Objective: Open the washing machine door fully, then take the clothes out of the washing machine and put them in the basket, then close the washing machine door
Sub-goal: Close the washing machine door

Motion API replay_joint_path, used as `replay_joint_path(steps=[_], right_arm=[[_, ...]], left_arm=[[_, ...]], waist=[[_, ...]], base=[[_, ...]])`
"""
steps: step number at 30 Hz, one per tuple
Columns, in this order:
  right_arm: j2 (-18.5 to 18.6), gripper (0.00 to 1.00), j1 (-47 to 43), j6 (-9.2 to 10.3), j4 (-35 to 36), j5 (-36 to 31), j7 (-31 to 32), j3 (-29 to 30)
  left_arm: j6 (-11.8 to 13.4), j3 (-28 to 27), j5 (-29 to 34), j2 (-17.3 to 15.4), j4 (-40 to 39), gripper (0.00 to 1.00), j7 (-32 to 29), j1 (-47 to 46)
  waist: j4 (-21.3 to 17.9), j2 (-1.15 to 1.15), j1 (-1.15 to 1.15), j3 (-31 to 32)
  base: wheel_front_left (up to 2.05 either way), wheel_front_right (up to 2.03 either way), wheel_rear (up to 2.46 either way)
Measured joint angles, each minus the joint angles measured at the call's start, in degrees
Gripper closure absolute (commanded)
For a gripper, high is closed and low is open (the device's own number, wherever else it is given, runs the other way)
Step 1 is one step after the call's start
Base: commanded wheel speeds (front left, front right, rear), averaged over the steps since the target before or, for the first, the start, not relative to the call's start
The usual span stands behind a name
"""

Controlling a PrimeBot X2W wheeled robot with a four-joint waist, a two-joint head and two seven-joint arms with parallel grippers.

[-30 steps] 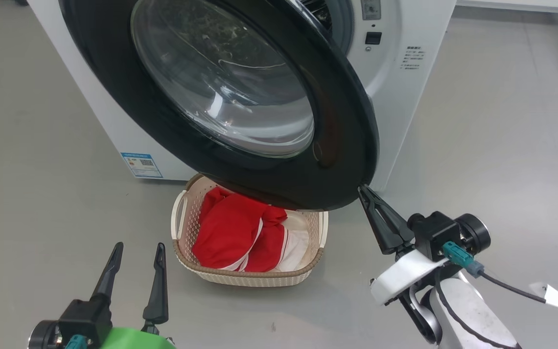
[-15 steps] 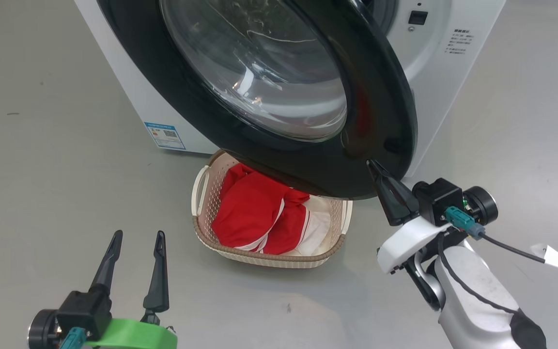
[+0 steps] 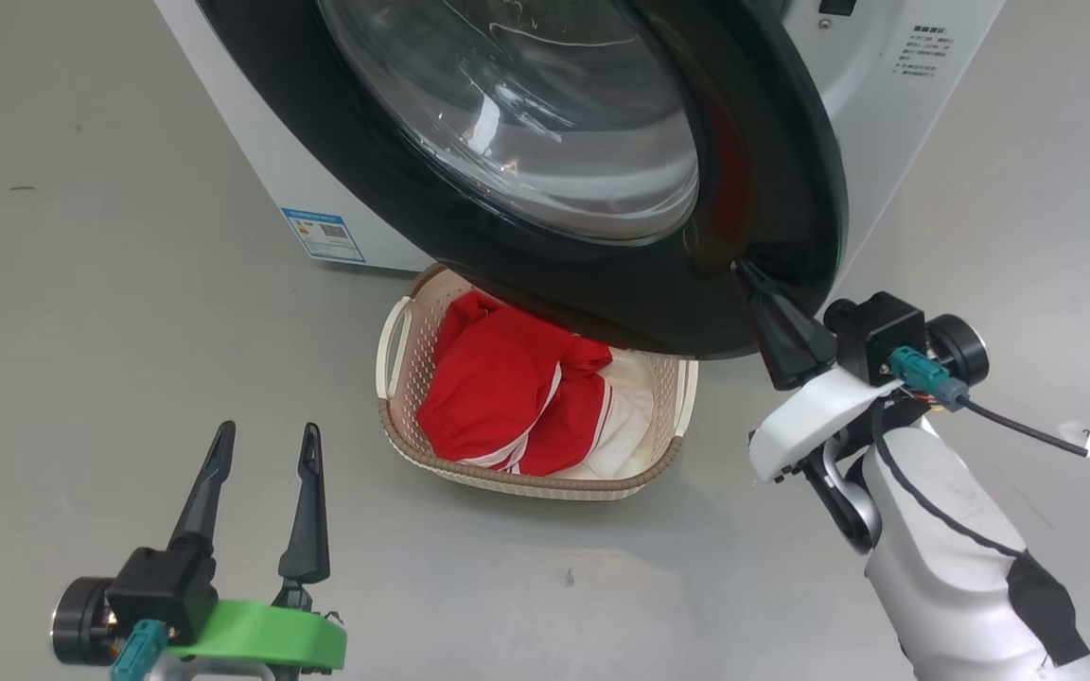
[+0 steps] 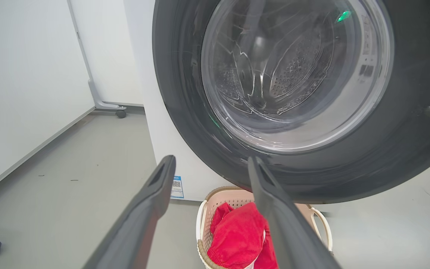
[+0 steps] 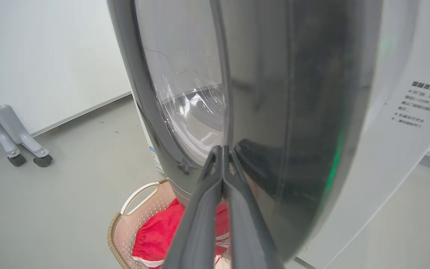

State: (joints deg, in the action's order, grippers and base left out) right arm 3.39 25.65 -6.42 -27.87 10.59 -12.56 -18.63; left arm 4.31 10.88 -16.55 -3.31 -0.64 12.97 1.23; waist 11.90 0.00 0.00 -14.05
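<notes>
The head camera is looking steeply down at the washing machine door (image 3: 526, 123) and the basket (image 3: 526, 484) on the floor (image 3: 129, 331), the left wrist camera is facing them from low and farther back, and the right wrist camera is peering close along the door's right edge, all sharing both.

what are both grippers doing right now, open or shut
Left gripper: open, holding nothing.
Right gripper: shut, holding nothing, tips against the washing machine door.

Far end of basket (image 3: 526, 484) sits under washing machine door (image 3: 545, 142), blocked fr. above. Near part w/ clothes (image 3: 498, 397) open fr. above.
</notes>
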Motion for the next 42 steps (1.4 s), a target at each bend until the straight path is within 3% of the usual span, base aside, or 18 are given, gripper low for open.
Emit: replay_joint_path(steps=[33, 42], right_arm=[[7.77, 1.00, 22.04, 1.11, -7.86, 0.59, -0.96, 8.50], [8.39, 1.00, 25.62, 1.46, -10.59, 1.08, -1.64, 10.25]], left_arm=[[-0.59, 3.38, -0.10, 0.74, 0.55, 0.00, 1.23, -7.81], [-0.59, 3.85, -0.11, 0.93, 1.89, 0.00, 1.32, -9.78]], waist=[[3.96, 0.00, 0.00, -10.87], [5.22, 0.00, 0.00, -12.67]], base=[[0.00, 0.00, 0.00], [0.00, 0.00, 0.00]])
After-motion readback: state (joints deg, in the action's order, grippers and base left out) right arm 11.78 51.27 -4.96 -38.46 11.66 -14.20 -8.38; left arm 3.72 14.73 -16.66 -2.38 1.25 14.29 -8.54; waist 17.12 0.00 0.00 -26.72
